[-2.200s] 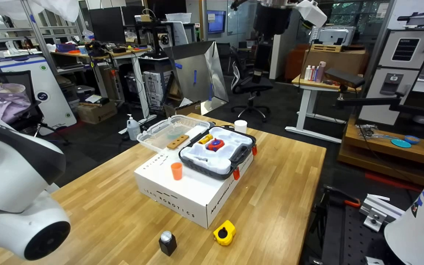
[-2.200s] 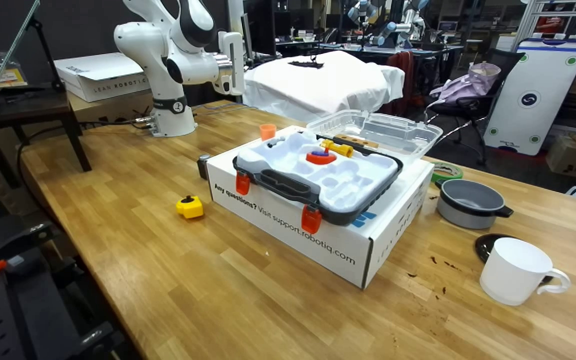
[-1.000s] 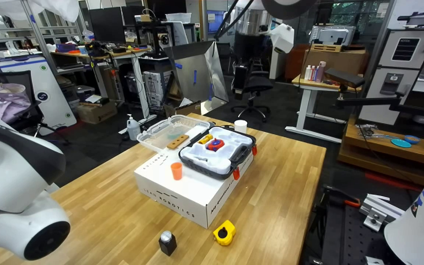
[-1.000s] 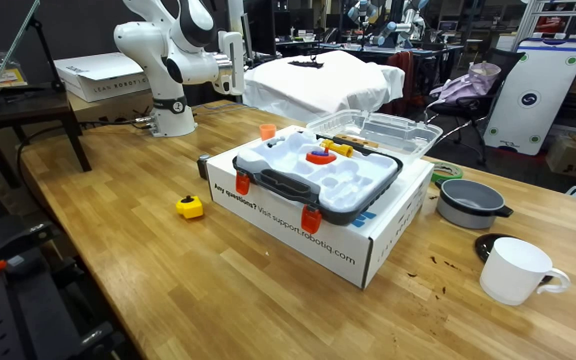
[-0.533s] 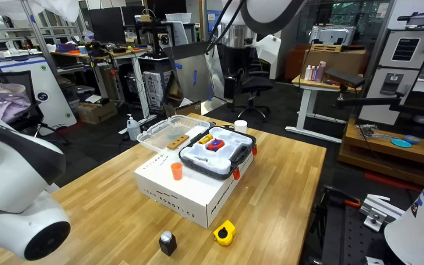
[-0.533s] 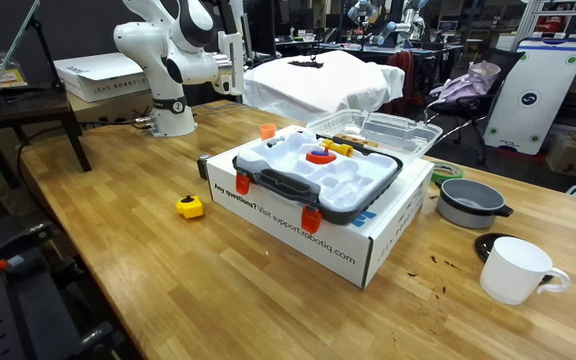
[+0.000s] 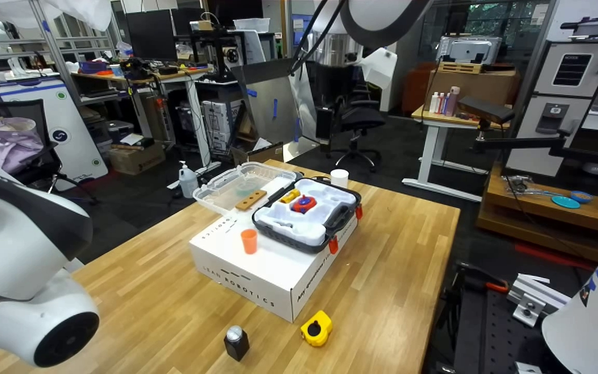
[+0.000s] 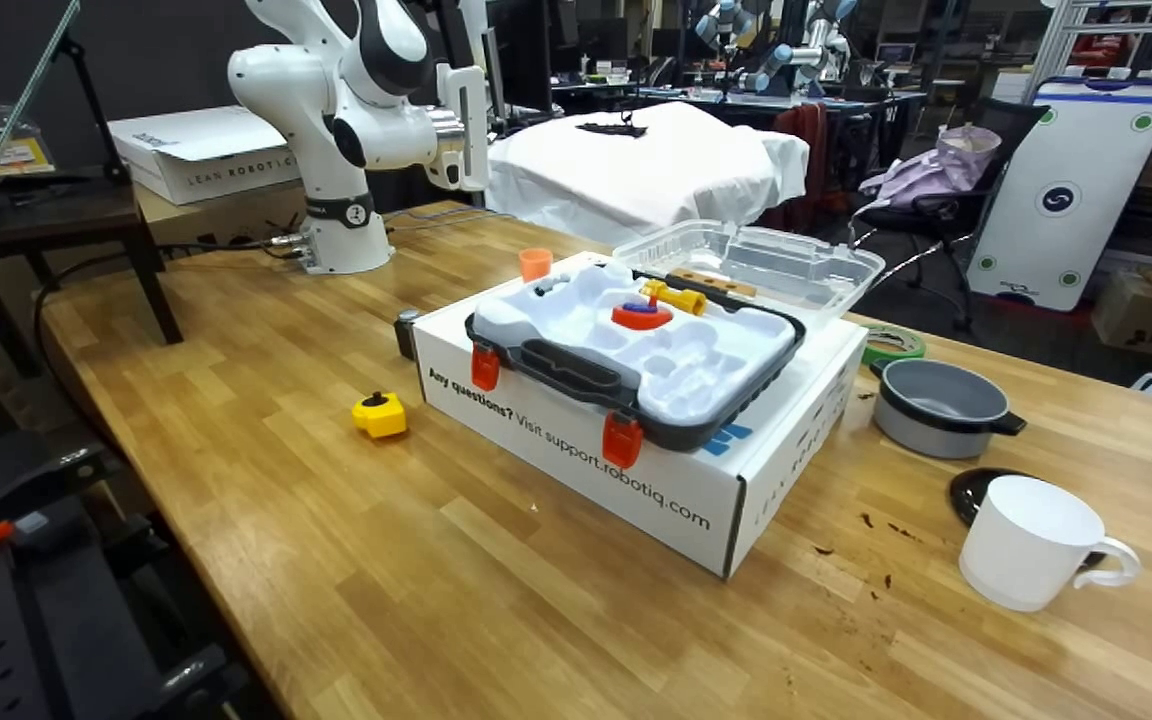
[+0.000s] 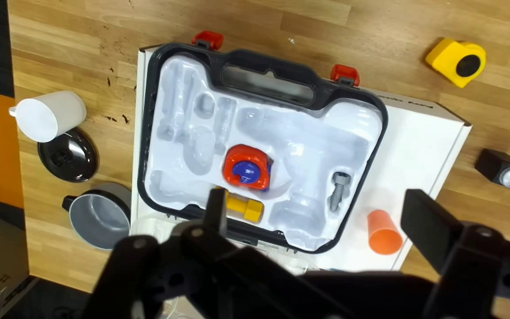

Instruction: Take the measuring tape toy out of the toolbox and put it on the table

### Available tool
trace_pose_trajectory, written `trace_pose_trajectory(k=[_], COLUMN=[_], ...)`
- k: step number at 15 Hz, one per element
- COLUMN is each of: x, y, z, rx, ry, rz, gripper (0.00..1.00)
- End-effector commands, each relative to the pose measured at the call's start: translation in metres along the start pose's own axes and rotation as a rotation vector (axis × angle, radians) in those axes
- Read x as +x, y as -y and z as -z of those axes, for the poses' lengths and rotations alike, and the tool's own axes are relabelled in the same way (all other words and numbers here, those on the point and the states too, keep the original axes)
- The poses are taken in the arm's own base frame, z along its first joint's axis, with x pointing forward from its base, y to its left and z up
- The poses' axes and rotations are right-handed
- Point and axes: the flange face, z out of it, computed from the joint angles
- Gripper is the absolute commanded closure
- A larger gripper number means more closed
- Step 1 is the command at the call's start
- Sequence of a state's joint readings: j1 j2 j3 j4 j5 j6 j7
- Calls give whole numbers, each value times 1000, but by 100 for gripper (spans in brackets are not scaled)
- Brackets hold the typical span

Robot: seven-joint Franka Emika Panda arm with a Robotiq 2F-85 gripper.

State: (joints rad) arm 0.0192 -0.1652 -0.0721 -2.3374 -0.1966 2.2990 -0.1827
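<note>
The tabletop [image 8: 516,620] is made of smooth wood with a soft sheen. The toolbox [image 9: 277,122] is moulded in plastic, glossy inside, matt along its dark edge. Smooth, shiny plastic is seen in the measuring tape toy [image 9: 246,167]. The white box [image 9: 419,146] is made of smooth cardboard. A high gloss is shown by the black lid [image 9: 68,155]; the fingers [image 9: 432,228] are finished matt.

In an exterior view, white mug [image 8: 1026,540] sits near right edge of worktop [image 8: 536,620], pot [image 8: 941,425] toward far right corner, yellow tape measure [image 8: 381,415] between cardboard box [image 8: 546,445] and left edge, orange cup [image 8: 536,265] on box.
</note>
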Motion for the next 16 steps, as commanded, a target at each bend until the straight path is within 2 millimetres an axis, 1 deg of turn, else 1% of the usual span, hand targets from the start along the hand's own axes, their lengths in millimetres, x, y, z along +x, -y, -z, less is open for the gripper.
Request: trace_pose_trajectory(k=[1,5,12,13,14,16], x=[5,13,45,49,41,47], y=[-9,-17,-21,-22,-17,-18], z=[-11,-40,-88,-93,-90,-97], rx=[0,25,83,93,74,80], ry=[17,76,146,147,131,136], rz=[-21,-76,-143,-151,-123,-130], gripper=[0,0,0,0,0,0])
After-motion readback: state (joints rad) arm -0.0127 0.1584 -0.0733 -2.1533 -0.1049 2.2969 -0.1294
